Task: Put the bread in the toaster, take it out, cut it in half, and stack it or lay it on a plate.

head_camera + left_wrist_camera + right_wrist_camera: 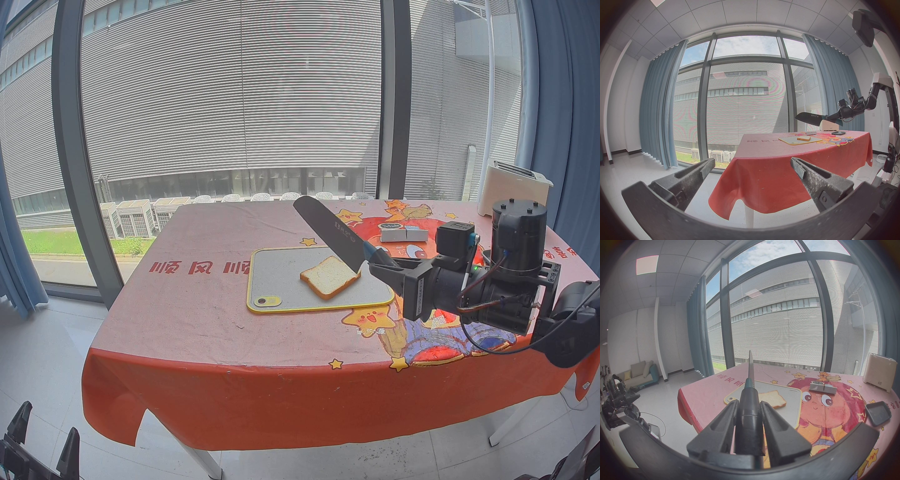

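The right claw (382, 267) is clamped on the knife (330, 230), which is raised over the bread (329, 277).
In the head view the blade slants up toward 10 o'clock, clear of the slice. The slice lies flat on the cutting board (281, 284), toward 3 o'clock of its middle, mid-tabletop (187, 312). The toaster (514, 184) stands at 2 o'clock from the board at the far corner, with a small grey box (404, 234) between them. The left claw (752, 162) hangs wide, low and off the tabletop, at 8 o'clock from the board.

Right arm (500, 294) matte black — drum-shaped joint (519, 225), studs on top, looped black cables (484, 304), green light (475, 269). Left gripper (752, 162): scuffed grey wedge fingers (684, 184).
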{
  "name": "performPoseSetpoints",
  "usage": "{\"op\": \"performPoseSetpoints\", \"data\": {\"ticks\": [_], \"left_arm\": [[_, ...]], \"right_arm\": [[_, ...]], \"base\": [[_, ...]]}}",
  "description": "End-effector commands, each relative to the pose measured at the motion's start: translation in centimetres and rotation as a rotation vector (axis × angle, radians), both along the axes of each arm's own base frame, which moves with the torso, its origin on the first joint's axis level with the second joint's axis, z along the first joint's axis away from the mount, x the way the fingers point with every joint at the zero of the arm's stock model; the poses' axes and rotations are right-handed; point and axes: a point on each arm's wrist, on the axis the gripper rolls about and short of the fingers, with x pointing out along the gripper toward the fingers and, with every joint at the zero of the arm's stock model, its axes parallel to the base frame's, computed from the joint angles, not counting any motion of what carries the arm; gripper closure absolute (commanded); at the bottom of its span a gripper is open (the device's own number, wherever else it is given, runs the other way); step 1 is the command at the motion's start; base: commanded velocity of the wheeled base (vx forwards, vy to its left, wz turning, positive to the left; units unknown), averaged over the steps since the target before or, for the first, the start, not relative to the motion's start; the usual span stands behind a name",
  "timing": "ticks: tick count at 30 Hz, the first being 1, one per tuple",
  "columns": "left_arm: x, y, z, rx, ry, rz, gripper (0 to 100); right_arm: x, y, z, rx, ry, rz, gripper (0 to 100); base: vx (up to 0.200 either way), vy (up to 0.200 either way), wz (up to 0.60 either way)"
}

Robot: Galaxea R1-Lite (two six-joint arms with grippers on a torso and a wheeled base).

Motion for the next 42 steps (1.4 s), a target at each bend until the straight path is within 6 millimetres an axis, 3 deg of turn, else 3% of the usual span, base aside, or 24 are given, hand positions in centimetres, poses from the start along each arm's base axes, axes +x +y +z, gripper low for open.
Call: {"op": "performPoseSetpoints", "data": {"ticks": [1, 42], "left_arm": [[0.0, 0.0, -0.5, -0.001, 0.002, 0.0, 0], [0.0, 0.0, -0.6, -0.001, 0.005, 0.002, 0]], "right_arm": [[0.6, 0.8, -0.5, -0.005, 0.006, 0.013, 100], [-0.4, 1.4, -1.1, -0.029, 0.055, 0.044, 100]], "base": [[0.0, 0.0, 0.0], [0.0, 0.0, 0.0]]}}
